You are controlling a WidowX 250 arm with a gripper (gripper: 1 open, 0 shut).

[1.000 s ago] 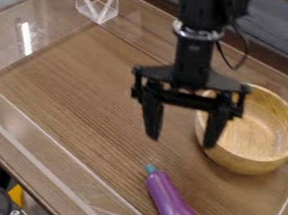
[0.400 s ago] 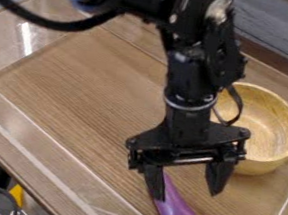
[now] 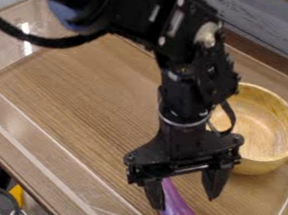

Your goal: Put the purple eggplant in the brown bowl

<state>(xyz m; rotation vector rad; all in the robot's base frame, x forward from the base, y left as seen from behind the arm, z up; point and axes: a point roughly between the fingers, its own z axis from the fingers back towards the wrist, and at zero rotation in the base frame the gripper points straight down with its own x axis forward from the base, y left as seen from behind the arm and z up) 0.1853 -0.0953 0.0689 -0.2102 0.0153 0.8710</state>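
The purple eggplant (image 3: 176, 213) lies on the wooden bench (image 3: 67, 99) at the near edge, not yet lifted. The gripper (image 3: 180, 179) hangs directly over it, fingers (image 3: 216, 180) spread wide to either side, holding nothing. The brown bowl (image 3: 268, 130) sits empty to the right, farther back. Grasping, carrying and dropping all remain. No writing is readable anywhere.

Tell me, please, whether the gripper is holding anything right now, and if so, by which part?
Nothing is held. The gripper stands open above the purple eggplant, its fingers on either side of the stem end, not closed on it.
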